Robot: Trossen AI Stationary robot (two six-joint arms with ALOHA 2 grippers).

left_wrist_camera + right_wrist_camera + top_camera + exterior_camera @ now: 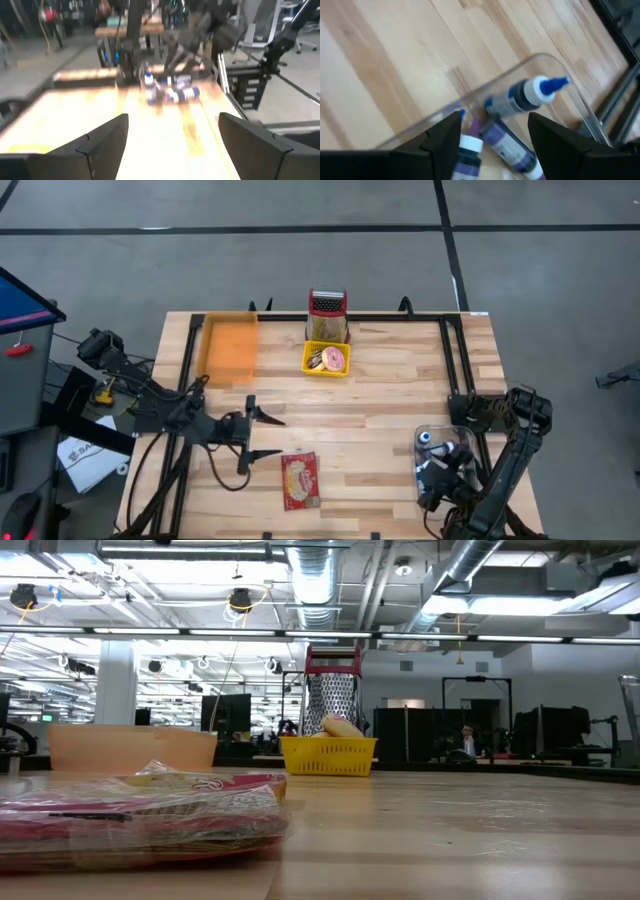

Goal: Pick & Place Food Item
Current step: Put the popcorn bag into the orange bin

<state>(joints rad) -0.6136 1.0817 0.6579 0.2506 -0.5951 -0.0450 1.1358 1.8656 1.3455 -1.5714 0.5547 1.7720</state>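
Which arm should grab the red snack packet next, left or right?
Probably left. The left gripper hangs open just beside the red snack packet. The right gripper is closing over the clear bin of bottles at the table's right edge, farther away.

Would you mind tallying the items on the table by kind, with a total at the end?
Orange bin: 1
Yellow basket: 1
Metal grater: 1
Red snack packet: 1
Clear tray: 1
Blue-capped bottles: at least 3, partly hidden
Total: at least 8
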